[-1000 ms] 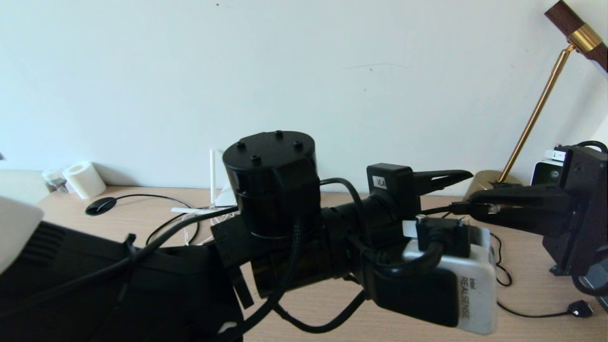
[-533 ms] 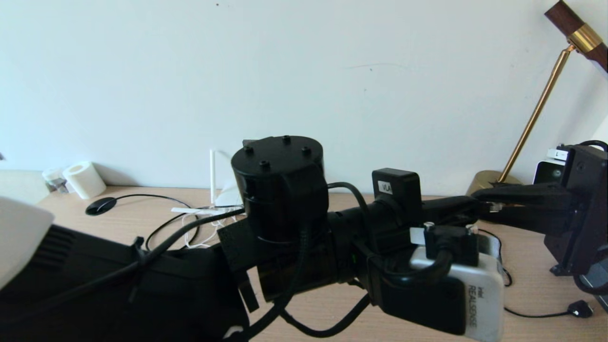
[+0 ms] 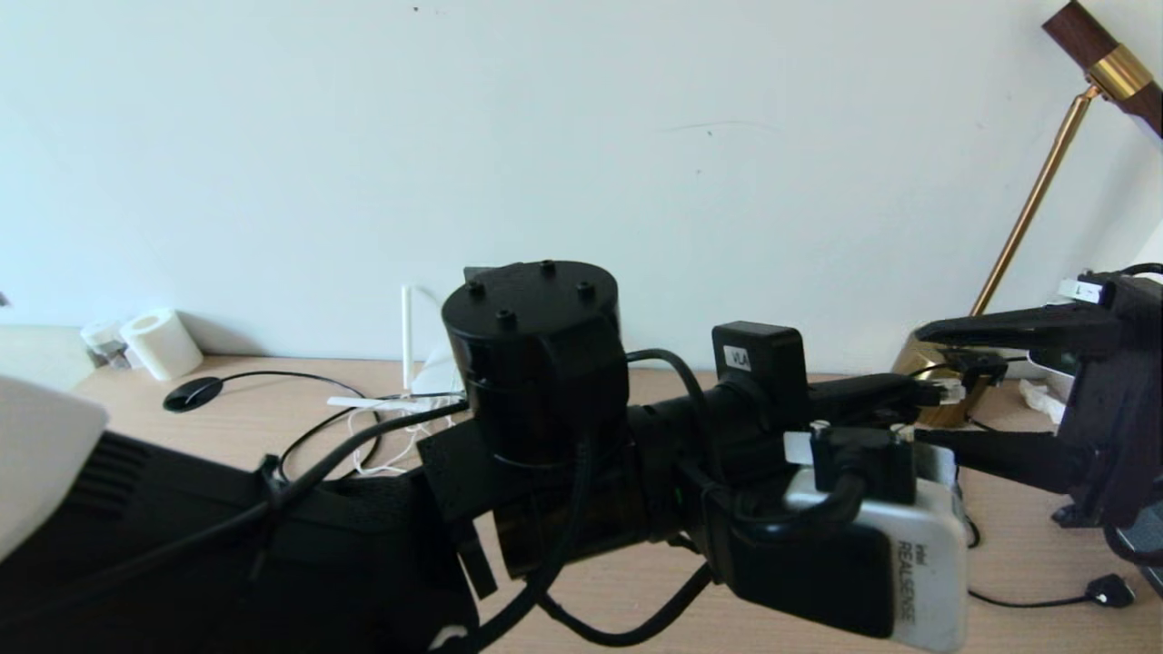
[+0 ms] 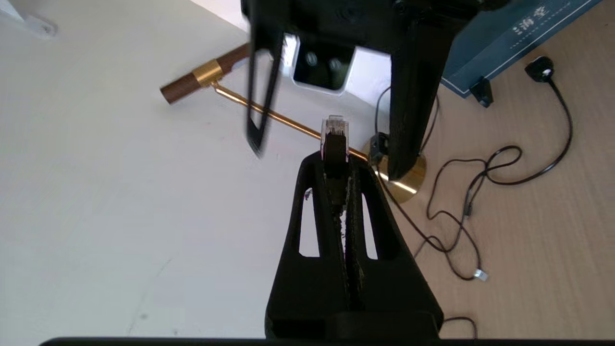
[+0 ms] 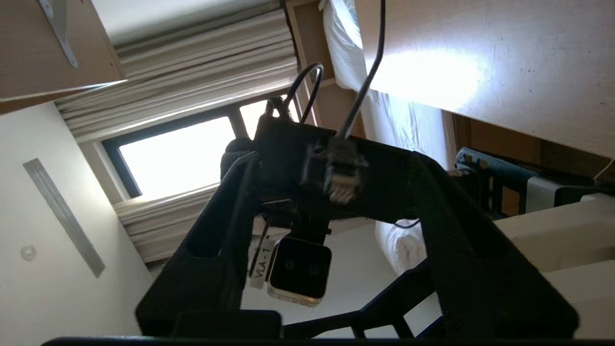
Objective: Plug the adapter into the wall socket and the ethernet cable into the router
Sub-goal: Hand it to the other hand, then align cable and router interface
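Note:
The ethernet cable's black boot is clamped in my left gripper (image 4: 335,154), which is shut on it, and the clear plug tip (image 4: 334,126) sticks out past the fingertips. In the head view that plug (image 3: 948,391) is held level above the desk at the right. My right gripper (image 3: 919,384) stands open around it, one finger (image 3: 999,325) above and one below, touching nothing. The router (image 3: 427,377) shows only an upright white antenna and a bit of body behind my left arm. A dark corner (image 3: 474,271) on the wall may be the wall socket. The adapter is hidden.
A brass lamp (image 3: 1027,218) with a round base stands behind the grippers at the right. Thin black cables (image 4: 485,192) trail over the wooden desk (image 3: 1008,554), one ending in a plug (image 3: 1108,590). A blue book (image 4: 519,43) lies far right, a white roll (image 3: 162,342) far left.
My left gripper closed on the ethernet cable just behind the plug. After that my right gripper, which had been holding the plug, opened and let it go.

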